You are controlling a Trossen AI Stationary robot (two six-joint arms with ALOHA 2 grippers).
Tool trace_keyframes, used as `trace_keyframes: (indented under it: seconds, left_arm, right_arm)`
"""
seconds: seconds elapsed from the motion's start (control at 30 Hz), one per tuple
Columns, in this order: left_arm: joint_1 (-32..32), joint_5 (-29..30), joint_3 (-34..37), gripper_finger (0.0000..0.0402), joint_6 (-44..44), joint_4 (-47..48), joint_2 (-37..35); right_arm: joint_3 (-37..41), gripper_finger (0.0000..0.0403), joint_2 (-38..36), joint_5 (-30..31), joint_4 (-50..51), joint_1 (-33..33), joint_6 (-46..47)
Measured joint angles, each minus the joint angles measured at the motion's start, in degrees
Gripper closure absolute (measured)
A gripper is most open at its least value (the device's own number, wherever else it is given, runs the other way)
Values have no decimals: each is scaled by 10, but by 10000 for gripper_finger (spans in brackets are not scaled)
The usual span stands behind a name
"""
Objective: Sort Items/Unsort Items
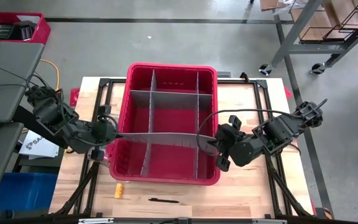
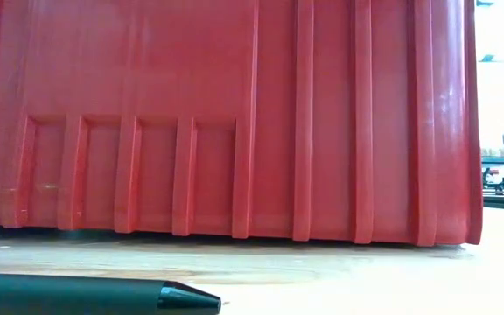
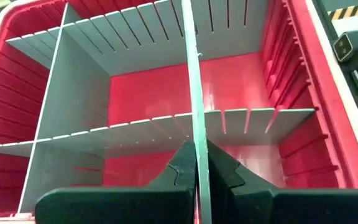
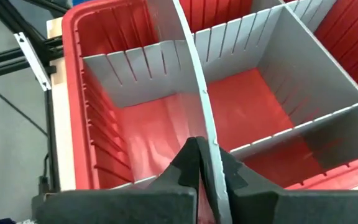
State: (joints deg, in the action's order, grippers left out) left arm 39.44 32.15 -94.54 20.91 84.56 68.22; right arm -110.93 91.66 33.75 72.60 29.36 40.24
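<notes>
A red bin (image 1: 173,66) stands mid-table, with grey dividers (image 1: 173,94) slotted upright inside it. One long grey divider strip (image 1: 163,138) spans the bin's near half from left to right, slightly bowed and raised above the others. My left gripper (image 1: 112,133) is shut on its left end and my right gripper (image 1: 215,148) on its right end. Near the table's front edge lie a small yellow-orange block (image 1: 119,190) and a dark pen (image 1: 163,200), flat on the wood. The low view shows the pen (image 2: 86,296) in front of the bin's wall (image 2: 234,114). My left gripper (image 3: 196,154) pinches the strip's left end (image 3: 197,134) between its two fingers, one on each flat face. The fingers slant down from the table's left and point along the strip. The strip stands on edge. My right gripper (image 4: 205,150) pinches the strip's right end (image 4: 207,127) between its two fingers, one on each face. It comes slanting down from the table's right, pointing along the strip. The strip stands on edge and curves away over the bin.
The bin fills the middle of the table, and black frame rails (image 1: 98,99) run beside it. A red basket (image 1: 17,28) sits on the floor at the far left and a blue box (image 1: 17,186) at the near left. Bare wood lies along the front edge.
</notes>
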Motion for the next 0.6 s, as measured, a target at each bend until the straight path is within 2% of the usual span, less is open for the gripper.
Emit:
trace_keyframes:
  seconds: [0.13,0.3,0.6]
  left_arm:
    - [-1,-12,0,401,-3,14,8]
    - [-3,11,0,401,-14,22,14]
    - [-12,-20,0,401,-34,-11,39]
  right_arm:
    - [0,403,2,-13,1,0,10]
    - [0,403,5,-7,9,5,13]
    - [0,403,4,-19,19,17,18]
